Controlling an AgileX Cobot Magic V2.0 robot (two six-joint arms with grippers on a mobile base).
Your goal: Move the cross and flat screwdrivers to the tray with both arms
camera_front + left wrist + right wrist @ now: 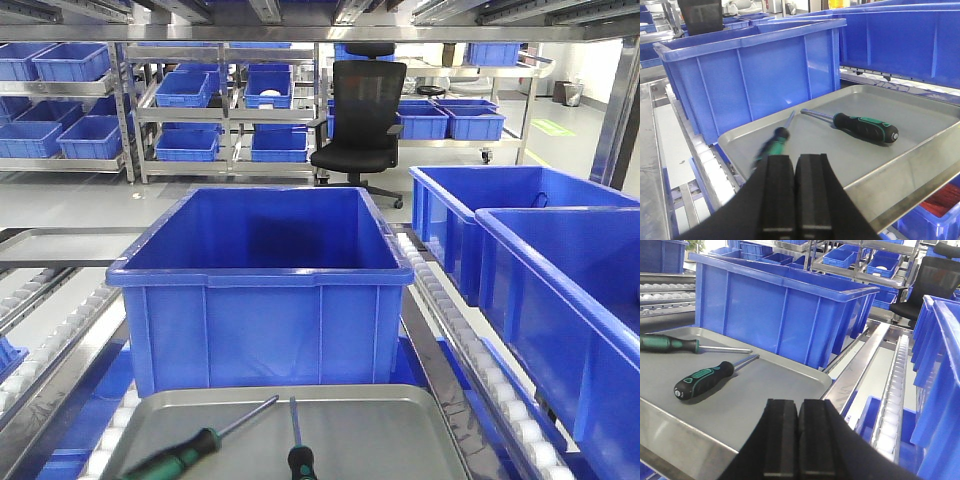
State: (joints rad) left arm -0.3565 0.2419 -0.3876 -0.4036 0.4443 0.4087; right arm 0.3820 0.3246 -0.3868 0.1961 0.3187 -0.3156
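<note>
Both screwdrivers already lie inside the grey tray [400, 420], so the step in hand looks like the retreat, and doing it well means leaving the tools undisturbed. The left pincer [796, 192] is clenched on nothing, pads pressed flat together, hovering at the tray's near rim; one screwdriver [771, 142] lies just ahead of it, slightly left, blurred in this view, and the other screwdriver [865, 127] rests farther ahead to its right. The right pincer [799, 435] is likewise clenched and empty, with that second tool ahead to its left. I judge each arm should lift straight up and back, clear of the rim and of the blue bin [260, 290] beyond, without nudging the tray.
</note>
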